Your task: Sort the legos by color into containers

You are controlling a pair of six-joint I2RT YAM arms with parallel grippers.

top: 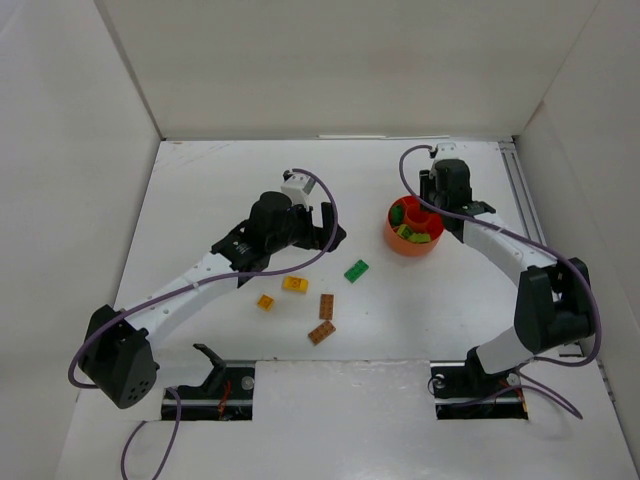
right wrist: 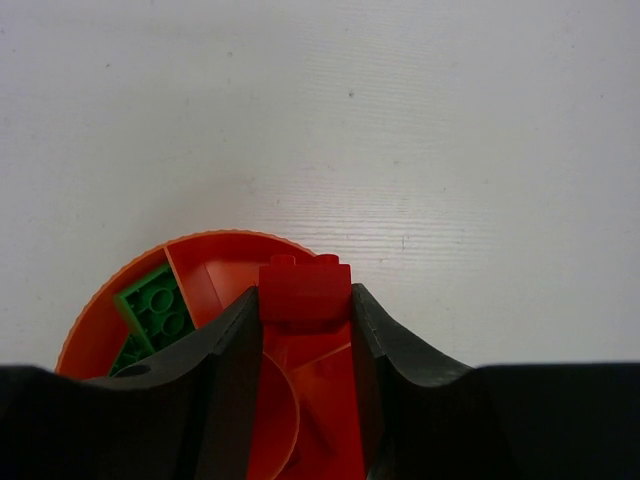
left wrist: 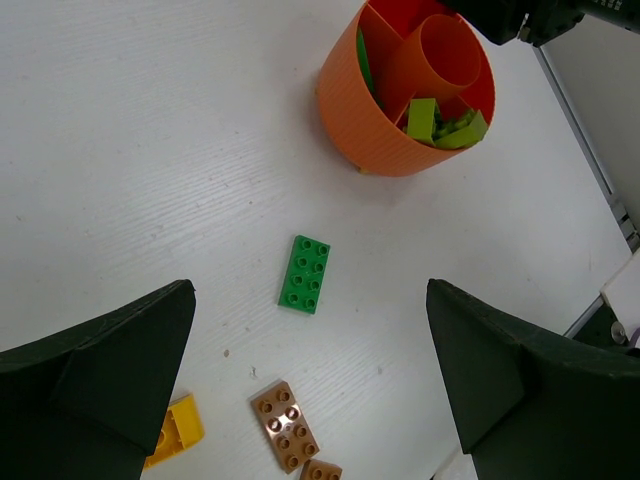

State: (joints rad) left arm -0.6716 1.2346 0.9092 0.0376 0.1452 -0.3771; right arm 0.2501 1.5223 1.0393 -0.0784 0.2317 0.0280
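Red brick (right wrist: 305, 292) pinched in right claw (right wrist: 305, 300) hangs over bowl (right wrist: 232, 237), above a compartment (right wrist: 225, 285) beside the one holding greens (right wrist: 155, 305), presumably to keep colours apart; left claw (top: 335, 227), spread wide and holding nothing, hovers over green brick (left wrist: 305, 274) lying on bench (left wrist: 150, 150) near bowl, likely next pick.

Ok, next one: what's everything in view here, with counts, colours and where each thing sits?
bowl: one, orange-red, divided, on the table's right side
bricks in the bowl: several, green and lime, count unclear
red brick: one, red, pinched above the bowl
green brick: one, green, on the table left of the bowl
yellow brick: one, yellow, left of the green brick
orange brick: one, orange-yellow, beside the yellow brick
brown bricks: two, brown, nearer the arm bases
table: one, white
left gripper: black, open, above the loose bricks
right gripper: black, shut on the red brick
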